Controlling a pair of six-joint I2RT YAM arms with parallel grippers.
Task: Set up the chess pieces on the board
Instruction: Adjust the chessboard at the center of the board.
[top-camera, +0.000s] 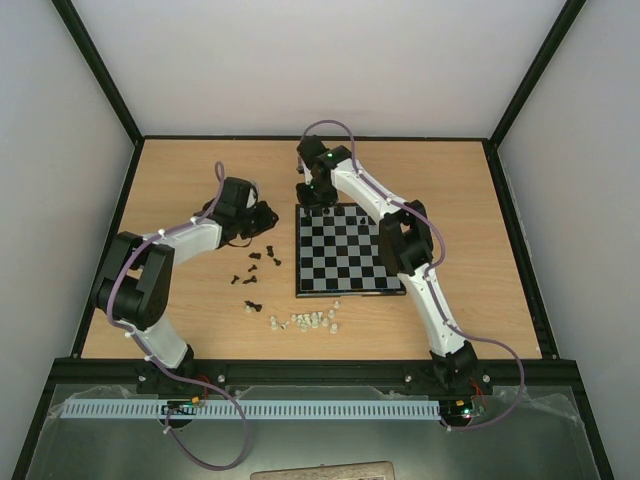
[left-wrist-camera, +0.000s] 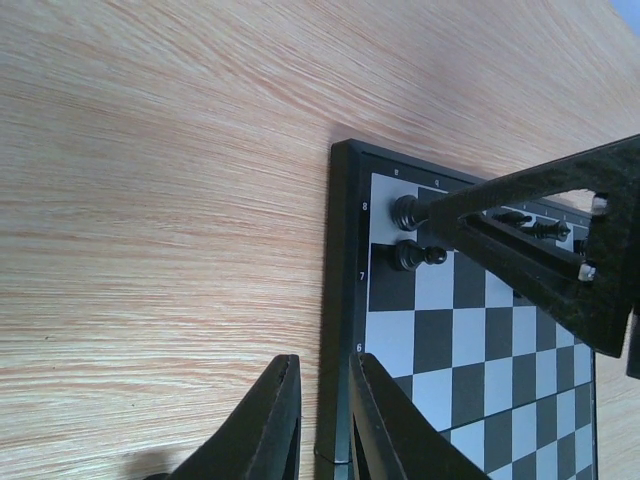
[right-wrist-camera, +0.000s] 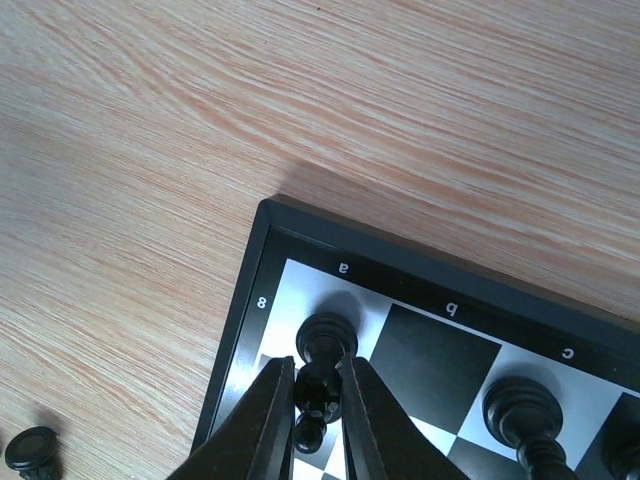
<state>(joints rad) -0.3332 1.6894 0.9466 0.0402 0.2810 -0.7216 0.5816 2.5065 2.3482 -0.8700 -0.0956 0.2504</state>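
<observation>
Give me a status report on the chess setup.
Left gripper empty, slightly open. Right gripper shut on black chess piece at board corner a8. Neighbour piece close.

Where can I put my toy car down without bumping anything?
The table is bare right of the board, out to its edge, and in the far-right corner. Crowded: black chess pieces left of the board, whitish pieces by its near-left corner, the right claw over its far-left corner.
</observation>
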